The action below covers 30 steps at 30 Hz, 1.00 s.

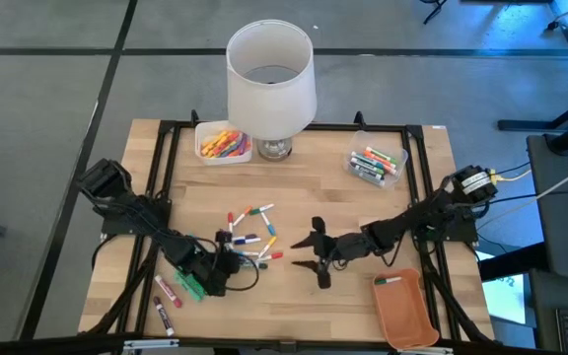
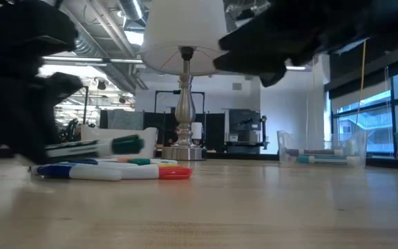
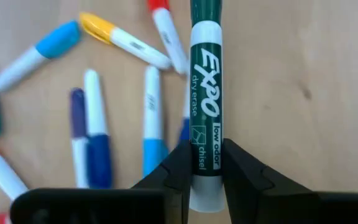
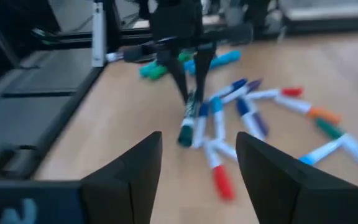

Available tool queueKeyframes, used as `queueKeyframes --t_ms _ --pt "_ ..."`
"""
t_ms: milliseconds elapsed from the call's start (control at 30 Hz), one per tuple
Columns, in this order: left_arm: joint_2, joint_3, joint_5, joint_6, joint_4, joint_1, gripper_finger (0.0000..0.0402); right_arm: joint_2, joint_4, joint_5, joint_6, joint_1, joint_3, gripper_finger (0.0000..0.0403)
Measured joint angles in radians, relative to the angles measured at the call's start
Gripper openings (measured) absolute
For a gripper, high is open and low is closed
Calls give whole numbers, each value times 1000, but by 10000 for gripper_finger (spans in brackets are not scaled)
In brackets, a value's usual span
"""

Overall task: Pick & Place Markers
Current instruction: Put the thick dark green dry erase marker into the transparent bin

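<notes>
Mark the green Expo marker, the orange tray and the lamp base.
green Expo marker (image 3: 205, 93): left wrist view, on the printed label of its barrel.
orange tray (image 1: 407, 314): high view, on its bare floor.
lamp base (image 1: 274, 150): high view, on the metal foot.

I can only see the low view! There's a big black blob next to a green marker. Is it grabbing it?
Observer: Yes. The left gripper has its fingers pressed on both sides of the green marker.
Operator: Where's the other arm?
Observer: The right gripper hangs open, just right of the loose markers from above.
Operator: Is there a tray somewhere?
Observer: Yes, an orange tray sits near the right arm, with one marker in it.
</notes>
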Motion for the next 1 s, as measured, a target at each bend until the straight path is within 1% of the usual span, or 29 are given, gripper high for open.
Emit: queueKeyframes --t_ms 67,100,167,233,300,467,567,633,800,1000 --pt "0 0 -3 53 19 24 60 34 31 30 -60 -7 9 204" --pt "0 0 -5 84 34 35 61 48 32 39 -65 -11 19 204" --pt "0 0 -4 155 65 54 61 72 20 37 -4 -25 40 204" --pt "0 1 -5 217 95 71 61 97 -1 -4 74 -45 62 204" --pt "0 1 -5 258 119 89 61 125 -32 -59 101 -61 87 204" --pt "0 1 -70 312 188 112 62 180 -98 -85 85 -73 168 204" --pt "0 2 -130 320 233 114 63 205 -110 -95 61 -74 200 204" --pt "0 2 -148 324 250 115 63 208 -119 -84 55 -74 212 204" --pt "0 2 -155 308 274 115 63 205 -176 -13 46 -74 227 204" --pt "0 2 -155 236 277 106 64 204 -176 -11 46 -74 228 198"
